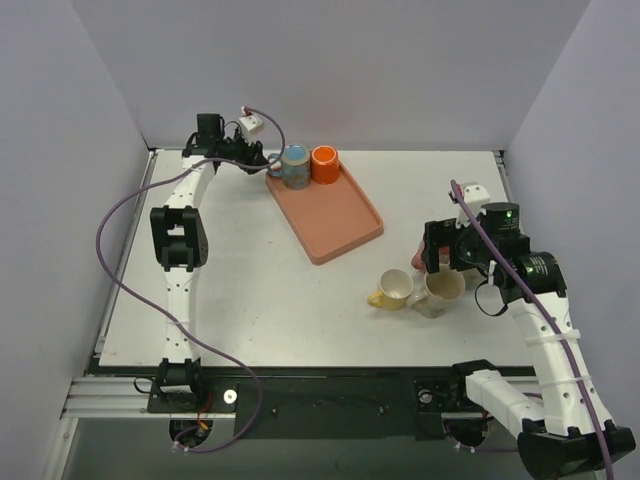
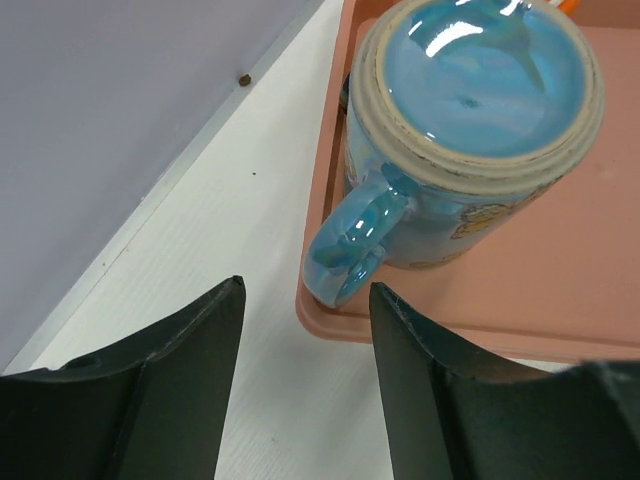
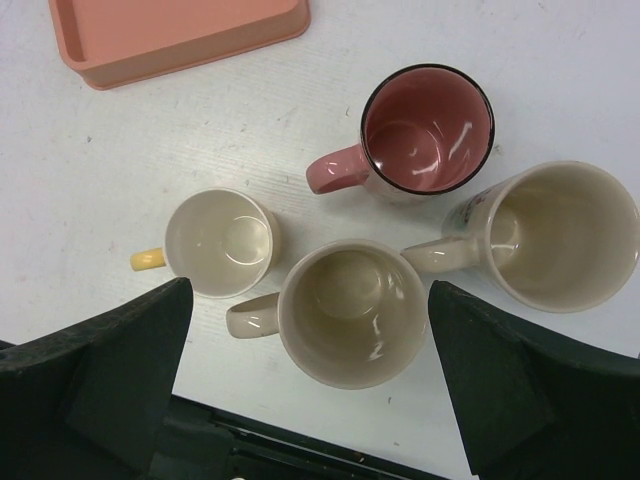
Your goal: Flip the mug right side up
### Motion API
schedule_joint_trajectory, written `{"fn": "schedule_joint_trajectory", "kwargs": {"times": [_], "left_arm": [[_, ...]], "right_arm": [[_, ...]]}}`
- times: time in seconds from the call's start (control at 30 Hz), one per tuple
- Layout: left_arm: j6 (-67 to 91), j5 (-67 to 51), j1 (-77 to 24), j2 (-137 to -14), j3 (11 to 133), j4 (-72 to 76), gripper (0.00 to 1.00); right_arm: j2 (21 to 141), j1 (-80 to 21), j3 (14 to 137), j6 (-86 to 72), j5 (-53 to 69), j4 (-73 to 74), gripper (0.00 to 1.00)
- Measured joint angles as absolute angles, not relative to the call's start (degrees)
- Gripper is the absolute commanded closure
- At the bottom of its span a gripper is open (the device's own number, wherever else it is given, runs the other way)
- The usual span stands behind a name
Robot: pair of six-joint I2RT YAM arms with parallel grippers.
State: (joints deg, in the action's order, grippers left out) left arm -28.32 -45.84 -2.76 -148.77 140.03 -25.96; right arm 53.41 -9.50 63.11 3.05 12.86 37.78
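The left gripper (image 1: 250, 158) reaches to the far left corner of the worktop (image 1: 250, 290). From above its tips merge with dark housing and cable, so their spread cannot be read here. Just to its right the blue mug (image 1: 294, 166) stands at the far end of a salmon tray (image 1: 340, 220), close beside an orange mug (image 1: 324, 164). The right gripper (image 1: 432, 258) hangs over a yellow-handled mug (image 1: 396, 288) and a beige mug (image 1: 443, 289), partly hiding what lies behind them.

From the left wrist, the matte black fingers (image 2: 180, 380) stand spread apart, with only bare worktop and the tray lip between them. The blue mug sits upside down just inside the tray's corner. Its glossy base faces up, ringed by rough unglazed clay. Its looped handle points toward the gap between the fingers without touching either one. The mug's far side is cut off by the frame.

From the right wrist, that gripper is also spread wide and holds nothing. Four upright mugs lie below it, among them a pink mug (image 3: 428, 130) and a tall cream mug (image 3: 555, 235).
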Motion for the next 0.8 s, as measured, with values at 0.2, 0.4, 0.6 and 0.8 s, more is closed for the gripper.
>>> {"fn": "schedule_joint_trajectory", "kwargs": {"times": [0.2,0.4,0.6,0.8], "left_arm": [[-33.3,-47.0,-3.8,-149.2,139.4,-27.7,0.44],[-37.7,-48.2,-4.7,-148.3,136.0,-28.3,0.46],[-43.6,-49.6,-4.7,-143.4,127.3,-35.1,0.47],[-41.2,-47.5,-5.6,-137.0,119.5,-34.3,0.42]], "right_arm": [[53.7,-10.5,63.4,2.9,11.9,37.8,0.01],[53.3,-11.0,63.4,2.9,11.0,38.1,0.01],[50.7,-11.0,63.3,2.9,10.6,38.5,0.01],[49.7,-11.0,63.0,2.6,10.4,38.6,0.01]]}}
